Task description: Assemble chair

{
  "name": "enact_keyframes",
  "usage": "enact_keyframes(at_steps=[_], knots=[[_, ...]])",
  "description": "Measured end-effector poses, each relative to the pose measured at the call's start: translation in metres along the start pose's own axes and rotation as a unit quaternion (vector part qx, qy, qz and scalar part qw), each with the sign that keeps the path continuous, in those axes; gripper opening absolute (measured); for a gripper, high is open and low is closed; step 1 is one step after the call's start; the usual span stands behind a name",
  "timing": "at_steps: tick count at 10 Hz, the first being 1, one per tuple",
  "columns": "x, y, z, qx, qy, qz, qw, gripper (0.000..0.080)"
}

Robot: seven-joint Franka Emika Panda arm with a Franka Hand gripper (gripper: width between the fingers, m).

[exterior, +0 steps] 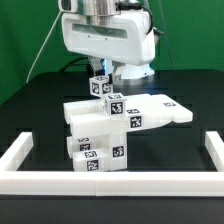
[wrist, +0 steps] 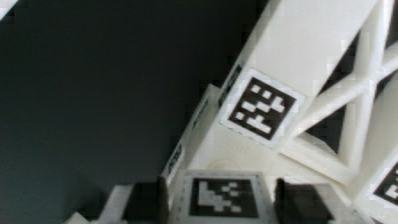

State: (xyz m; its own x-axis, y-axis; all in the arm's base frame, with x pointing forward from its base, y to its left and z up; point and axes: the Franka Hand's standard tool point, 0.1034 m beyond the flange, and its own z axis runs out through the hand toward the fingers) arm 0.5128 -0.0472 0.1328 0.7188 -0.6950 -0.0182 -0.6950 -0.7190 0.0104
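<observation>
The chair (exterior: 110,125) is smooth white blocky plastic with square black-and-white tags, standing part-built on the black table (exterior: 30,100) inside the rail (exterior: 20,160). The claw (exterior: 105,78) pinches a tagged upright leg (exterior: 102,88) atop it, jaws partly closed.

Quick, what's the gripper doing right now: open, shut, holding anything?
Gripper: closed on a white chair part, the tagged piece standing above the stacked parts; the wrist view shows a small tagged piece close up between the fingers, the cross-braced piece beyond.
</observation>
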Motion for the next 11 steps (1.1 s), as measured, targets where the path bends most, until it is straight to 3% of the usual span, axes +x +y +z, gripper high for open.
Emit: enact_keyframes(at_steps=[6, 11], knots=[[-0.0094, -0.0006, 0.005, -0.004, -0.004, -0.005, 1.0, 0.0284], [-0.0078, 0.0004, 0.0073, -0.003, 0.001, -0.006, 1.0, 0.0284]])
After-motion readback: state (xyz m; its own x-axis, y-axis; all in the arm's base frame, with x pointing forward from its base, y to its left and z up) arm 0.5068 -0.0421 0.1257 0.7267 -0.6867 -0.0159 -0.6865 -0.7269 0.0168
